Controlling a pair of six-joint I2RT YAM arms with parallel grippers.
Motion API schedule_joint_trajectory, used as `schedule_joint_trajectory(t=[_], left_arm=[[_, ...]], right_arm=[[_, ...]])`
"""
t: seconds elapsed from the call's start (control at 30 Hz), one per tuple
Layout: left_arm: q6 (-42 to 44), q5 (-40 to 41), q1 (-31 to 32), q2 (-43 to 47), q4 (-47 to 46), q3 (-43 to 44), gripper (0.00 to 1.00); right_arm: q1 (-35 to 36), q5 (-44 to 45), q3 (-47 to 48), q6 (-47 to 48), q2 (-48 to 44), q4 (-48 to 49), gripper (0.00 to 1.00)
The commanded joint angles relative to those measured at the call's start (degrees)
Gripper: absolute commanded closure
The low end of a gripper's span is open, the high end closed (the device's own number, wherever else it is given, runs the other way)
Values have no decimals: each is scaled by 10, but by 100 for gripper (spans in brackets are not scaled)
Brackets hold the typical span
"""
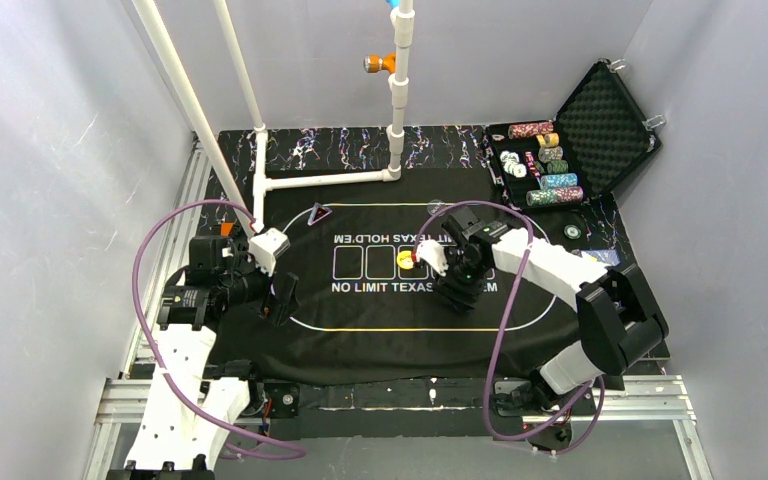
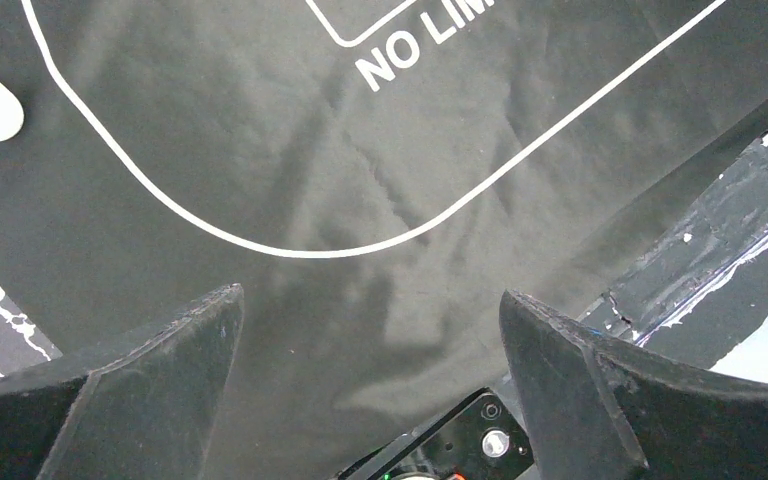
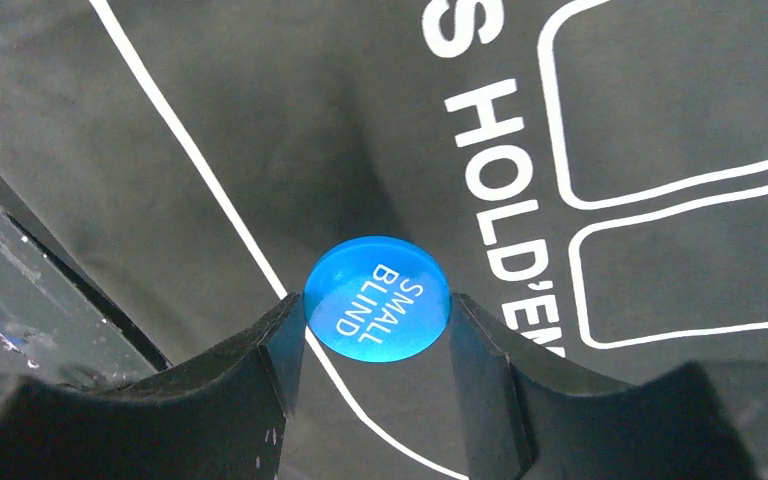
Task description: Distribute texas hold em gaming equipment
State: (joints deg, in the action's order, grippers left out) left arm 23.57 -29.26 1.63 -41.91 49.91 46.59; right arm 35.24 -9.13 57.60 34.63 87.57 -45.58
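My right gripper [image 3: 375, 312] is shut on a blue button disc [image 3: 377, 298] printed "SMALL BLIND", pinched edge to edge between both fingertips over the mat's white oval line. In the top view this gripper [image 1: 457, 286] is over the black mat [image 1: 360, 305], just in front of the right-hand card boxes. A yellow button disc [image 1: 405, 260] lies on the mat to its left. Stacks of poker chips [image 1: 545, 165] lie in the open black case [image 1: 610, 120] at the back right. My left gripper [image 1: 282, 298] is open and empty over the mat's left end [image 2: 370, 300].
A white pipe frame [image 1: 320, 180] stands at the back left of the mat. A single chip [image 1: 572, 231] and blue-backed cards [image 1: 600, 257] lie right of the mat, near the right arm. A metal rail [image 1: 400, 395] runs along the near edge.
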Motion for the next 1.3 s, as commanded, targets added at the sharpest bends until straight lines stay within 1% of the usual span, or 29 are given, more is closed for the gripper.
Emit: schedule_joint_trajectory(t=[0.0,0.1,0.27,0.47,0.5,0.57,0.7,0.83,0.93,1.03,1.1,1.2,1.27], left_arm=[[9,-23,2,3,17,14,1],[12,-25,1,6,19,13,1],[20,-33,2,-4,24,15,1],[34,-30,2,-10,28,11,1],[36,-29,2,-10,28,11,1],[42,-28,4,-13,31,9,1],[64,-31,14,-14,40,4,1],[99,-33,32,-7,42,-12,1],[120,-18,64,-20,54,-12,1],[125,30,130,-43,55,1,1],[120,51,183,-68,54,21,1],[107,60,239,-118,51,67,1],[90,82,276,-158,28,96,1]], right_arm=[[17,23,-29,17,-30,19,50],[21,31,-43,18,-29,24,50],[23,53,-67,17,-32,47,46],[25,54,-81,14,-30,58,44],[26,56,-83,14,-30,59,40],[26,57,-83,10,-29,60,24],[26,42,-72,5,-41,52,3],[26,35,-50,-10,-74,52,2],[17,36,-44,-32,-115,75,2],[-9,35,-48,-47,-148,100,2],[-56,13,-49,-52,-157,108,2],[-133,-47,-48,-55,-157,110,2],[-175,-70,-48,-62,-153,115,2]])
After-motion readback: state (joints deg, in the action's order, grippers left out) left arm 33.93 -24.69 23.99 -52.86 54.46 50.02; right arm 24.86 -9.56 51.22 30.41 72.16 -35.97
